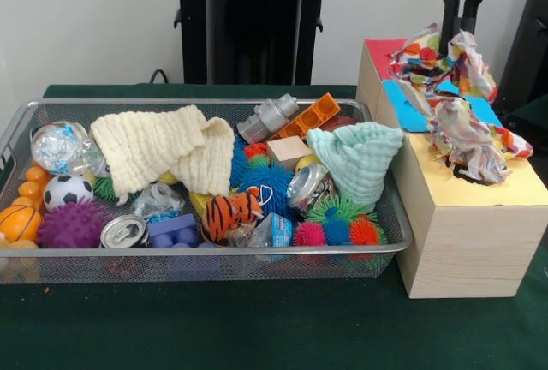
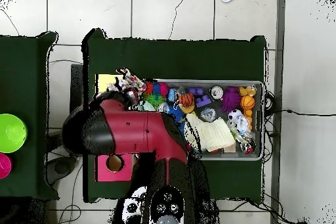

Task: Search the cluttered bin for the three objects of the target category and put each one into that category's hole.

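Observation:
A wooden box with red, blue and yellow top panels stands right of the wire bin. One crumpled patterned cloth stands bunched up over the yellow panel, directly under my gripper, whose tips meet the top of the cloth. The cloth's lower part lies on the yellow panel. In the overhead view the red arm covers most of the box; a patterned cloth shows beside it, and a round hole shows in the red panel.
The bin holds a cream towel, a mint towel, a tiger toy, a soccer ball, a purple spiky ball, cans and other small toys. A green bowl sits on the side table.

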Robot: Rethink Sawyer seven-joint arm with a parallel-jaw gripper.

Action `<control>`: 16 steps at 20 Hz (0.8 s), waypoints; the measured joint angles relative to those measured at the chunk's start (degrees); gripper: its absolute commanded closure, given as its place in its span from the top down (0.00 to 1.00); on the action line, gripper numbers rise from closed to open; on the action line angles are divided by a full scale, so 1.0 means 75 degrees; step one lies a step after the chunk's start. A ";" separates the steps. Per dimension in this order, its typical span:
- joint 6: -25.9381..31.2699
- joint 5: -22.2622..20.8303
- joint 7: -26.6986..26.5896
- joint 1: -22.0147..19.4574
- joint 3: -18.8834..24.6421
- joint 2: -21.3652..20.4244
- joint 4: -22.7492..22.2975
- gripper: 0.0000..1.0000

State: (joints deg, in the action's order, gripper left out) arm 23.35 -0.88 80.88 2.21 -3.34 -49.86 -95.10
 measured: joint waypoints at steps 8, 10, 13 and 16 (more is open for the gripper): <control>-0.0228 0.0016 0.0000 0.0302 -0.0227 0.0227 0.0000 0.00; -0.0228 0.0044 0.0000 0.0386 -0.0278 0.0288 -0.0001 0.00; -0.0228 0.0072 0.0000 0.0456 -0.0335 0.0334 -0.0001 0.00; -0.0228 0.0094 0.0000 0.0497 -0.0369 0.0384 -0.0002 0.00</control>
State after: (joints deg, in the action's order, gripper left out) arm 21.64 -0.17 80.88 5.94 -6.11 -46.97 -95.12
